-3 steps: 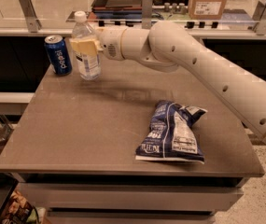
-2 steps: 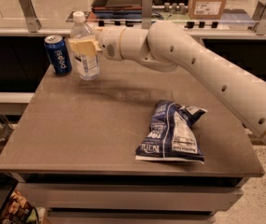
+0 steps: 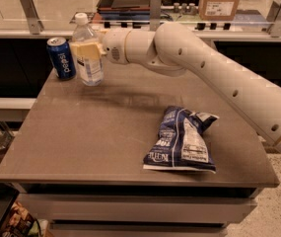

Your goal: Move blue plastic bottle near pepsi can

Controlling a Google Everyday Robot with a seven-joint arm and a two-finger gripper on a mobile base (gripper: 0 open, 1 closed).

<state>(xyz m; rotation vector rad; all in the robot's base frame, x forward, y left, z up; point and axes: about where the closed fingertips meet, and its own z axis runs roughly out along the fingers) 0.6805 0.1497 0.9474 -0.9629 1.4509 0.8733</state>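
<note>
The blue plastic bottle [image 3: 87,53], clear with a white cap and a white-and-blue label, stands upright at the table's far left. The pepsi can [image 3: 61,58] stands upright just left of it, a small gap between them. My gripper [image 3: 86,50] reaches in from the right and its pale yellow fingers [image 3: 84,49] are opening around the bottle's middle. The bottle's base rests on or just above the tabletop.
A blue-and-white snack bag [image 3: 182,140] lies on the grey table [image 3: 90,132] toward the front right. My white arm [image 3: 219,78] spans the table's back right. A counter with railing posts and a cardboard box [image 3: 221,1] stands behind.
</note>
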